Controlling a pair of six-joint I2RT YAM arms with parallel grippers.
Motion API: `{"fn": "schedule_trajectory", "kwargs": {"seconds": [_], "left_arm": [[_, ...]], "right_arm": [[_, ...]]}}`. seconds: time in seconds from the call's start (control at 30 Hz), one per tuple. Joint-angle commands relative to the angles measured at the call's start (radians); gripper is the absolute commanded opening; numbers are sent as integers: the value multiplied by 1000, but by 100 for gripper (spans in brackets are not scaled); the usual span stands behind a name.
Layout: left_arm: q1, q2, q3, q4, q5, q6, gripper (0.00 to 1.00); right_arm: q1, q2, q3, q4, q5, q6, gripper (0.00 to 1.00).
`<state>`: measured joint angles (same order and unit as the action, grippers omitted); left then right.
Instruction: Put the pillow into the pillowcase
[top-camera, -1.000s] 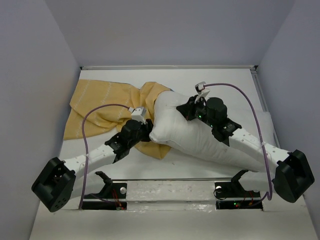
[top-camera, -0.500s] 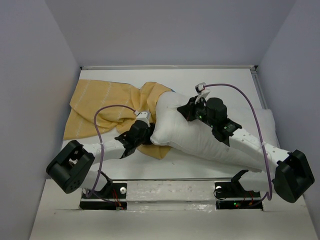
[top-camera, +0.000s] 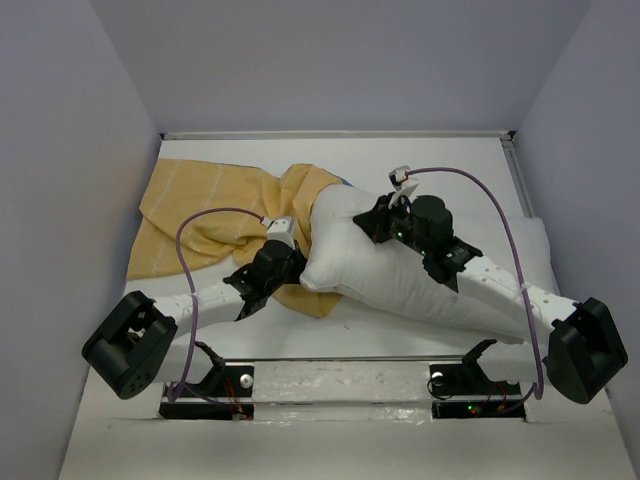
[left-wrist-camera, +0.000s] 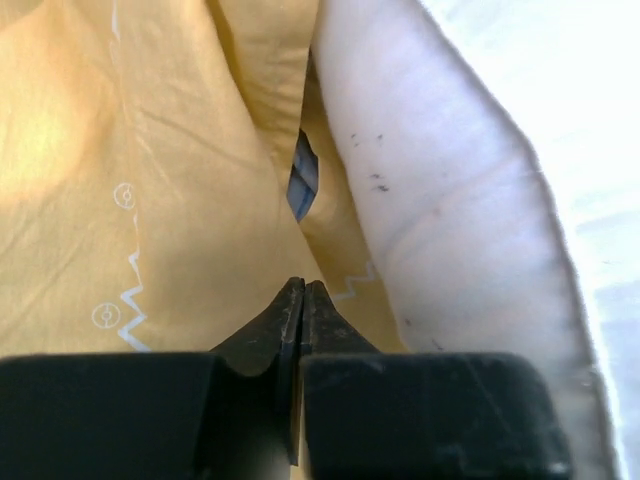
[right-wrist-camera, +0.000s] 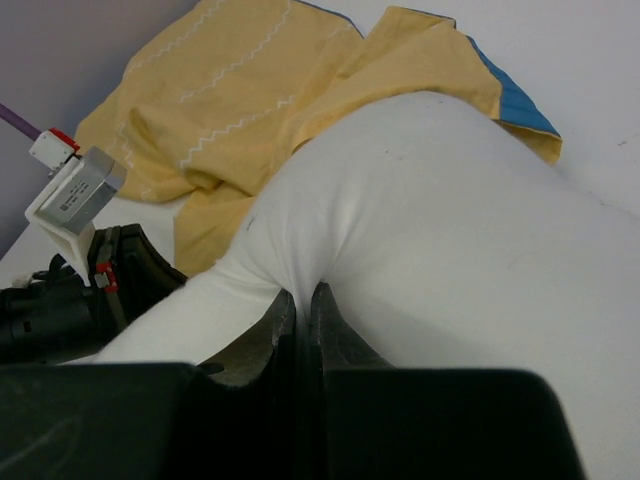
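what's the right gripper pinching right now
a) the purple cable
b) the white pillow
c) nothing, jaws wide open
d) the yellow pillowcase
B: in the right wrist view the right gripper is shut, with white fabric of the pillow puckered up between its tips, while the pillowcase lies beyond, untouched by it.

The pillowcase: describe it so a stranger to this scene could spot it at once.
On the white table, look to the far left. The pillowcase is the crumpled thin cloth there, touching the pillow. It alone is mustard-yellow with pale zigzag lines and a blue edge.
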<state>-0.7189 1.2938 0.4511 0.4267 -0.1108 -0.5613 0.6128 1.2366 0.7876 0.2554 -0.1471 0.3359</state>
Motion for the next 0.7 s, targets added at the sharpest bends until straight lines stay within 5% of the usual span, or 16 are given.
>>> {"fn": "schedule_trajectory", "kwargs": {"seconds": [0.0, 0.07, 0.3, 0.4, 0.57, 0.67], "left_arm": [[-5, -10, 4, 27, -1, 9, 32], [-5, 12, 24, 27, -24, 8, 76], [-5, 140, 116, 53, -127, -2, 75], [-5, 194, 141, 64, -118, -2, 63], [-4, 205, 123, 93, -135, 0, 21], [-4, 171, 97, 93, -138, 0, 6]], "right_arm": [[5, -23, 2, 147, -25, 23, 0], [5, -32, -5, 147, -13, 22, 0], [-4, -31, -7, 150, -34, 28, 0], [-4, -29, -10, 151, -35, 28, 0], [-4, -31, -24, 163, -42, 35, 0], [-4, -25, -27, 166, -42, 37, 0]]}}
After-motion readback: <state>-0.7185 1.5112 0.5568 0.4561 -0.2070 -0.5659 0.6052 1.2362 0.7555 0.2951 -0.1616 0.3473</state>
